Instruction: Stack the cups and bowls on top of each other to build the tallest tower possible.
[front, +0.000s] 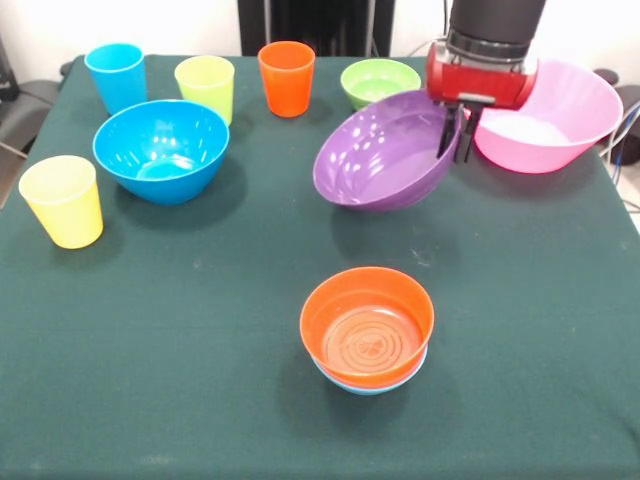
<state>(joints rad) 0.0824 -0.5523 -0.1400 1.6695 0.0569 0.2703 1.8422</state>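
Observation:
My gripper (456, 135) is shut on the right rim of the wide purple bowl (385, 152), which hangs tilted above the table. The tower (367, 330) stands near the front: an orange bowl nested in a light-blue bowl (370, 384) that shows only as a thin rim below. Behind the gripper sits the large pink bowl (555, 120). A small green bowl (378, 80) is at the back centre. The deep blue bowl (161, 150) rests at the left. Four cups stand upright: blue (116, 76), lime green (205, 87), orange (286, 77), yellow (62, 200).
A dark green cloth (200, 350) covers the table. The cups line the back and left edge. A black pedestal (315, 22) stands behind the table's far edge.

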